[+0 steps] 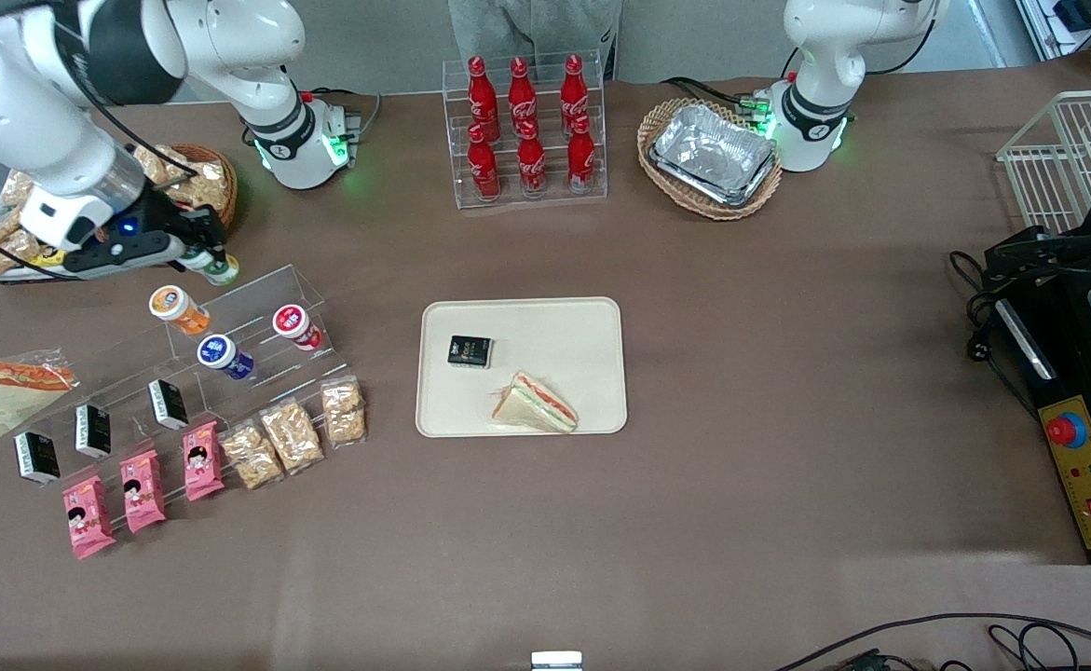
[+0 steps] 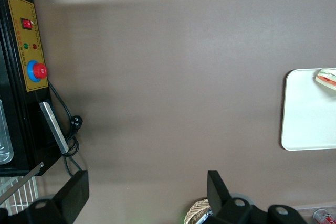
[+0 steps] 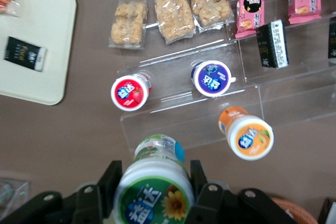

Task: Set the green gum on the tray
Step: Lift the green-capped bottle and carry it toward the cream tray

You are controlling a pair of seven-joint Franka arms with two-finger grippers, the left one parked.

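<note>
The green gum (image 3: 154,188), a small bottle with a white lid marked green, is clamped between the black fingers (image 3: 112,178) of my right gripper (image 3: 155,176), one on each side of its lid. In the front view the gripper (image 1: 208,259) holds the gum (image 1: 221,269) above the upper step of a clear acrylic stand (image 1: 256,298) at the working arm's end of the table. The cream tray (image 1: 573,335) lies flat at the table's middle, well apart from the gripper, and holds a small black packet (image 1: 470,350) and a wrapped sandwich (image 1: 536,403). The same tray (image 3: 39,30) also shows in the right wrist view.
Orange (image 1: 177,309), blue (image 1: 223,357) and red (image 1: 296,326) gum bottles lie on the stand, with black boxes, pink packets and nut bars nearer the camera. A cola bottle rack (image 1: 526,130) and a foil tray in a wicker basket (image 1: 711,157) stand farther back.
</note>
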